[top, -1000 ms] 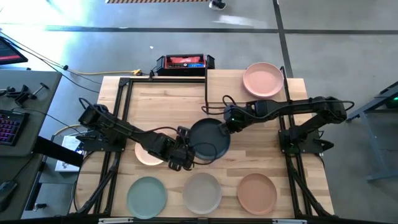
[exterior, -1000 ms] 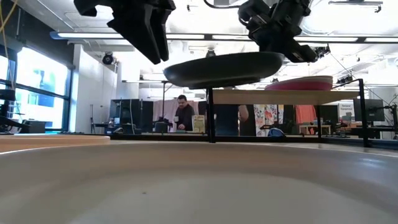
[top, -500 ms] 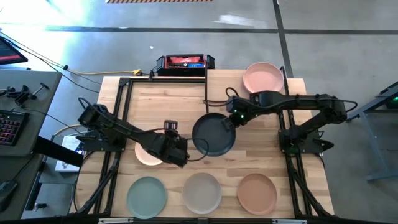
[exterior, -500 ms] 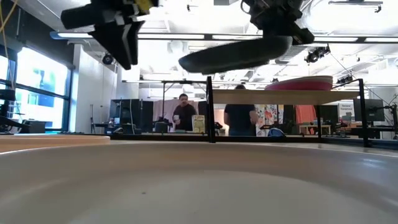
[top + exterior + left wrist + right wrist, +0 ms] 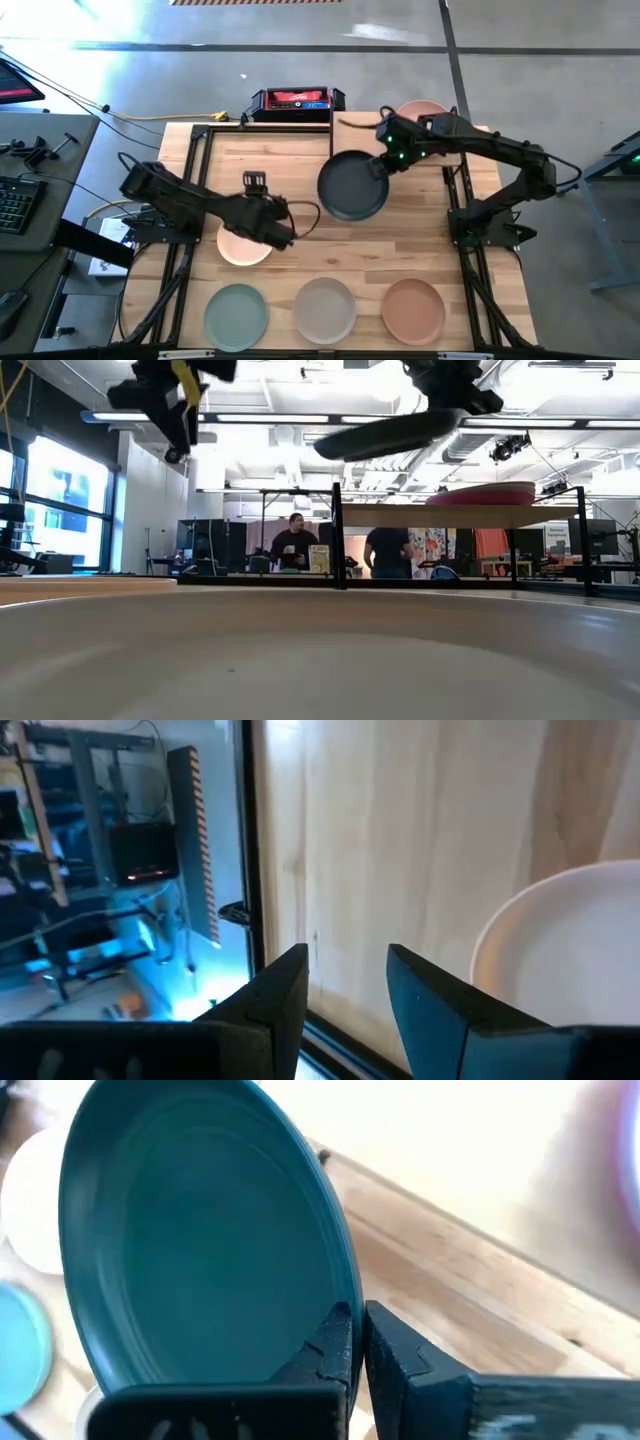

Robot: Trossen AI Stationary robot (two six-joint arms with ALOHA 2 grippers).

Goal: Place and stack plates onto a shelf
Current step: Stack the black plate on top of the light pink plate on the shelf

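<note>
Right end effector (image 5: 378, 166) is pinching the charcoal plate (image 5: 352, 186) by its rim, lifted and tilted — the shelf (image 5: 400, 128) sits just beyond it. Left end effector (image 5: 254, 183) hangs open, farther off over the bench (image 5: 300, 150).

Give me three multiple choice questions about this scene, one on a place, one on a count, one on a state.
1. Where is the pink plate?
A. on the shelf
B. front row
C. on the floor

2. How many plates lie in the table's front row?
A. one
B. three
C. five

3. The charcoal plate is:
A. flat on the table
B. held in the air
C. on the shelf

Answers:
1 A, it rests on the raised panel.
2 B, sage, grey and tan.
3 B, the right gripper pinches its rim.
</note>
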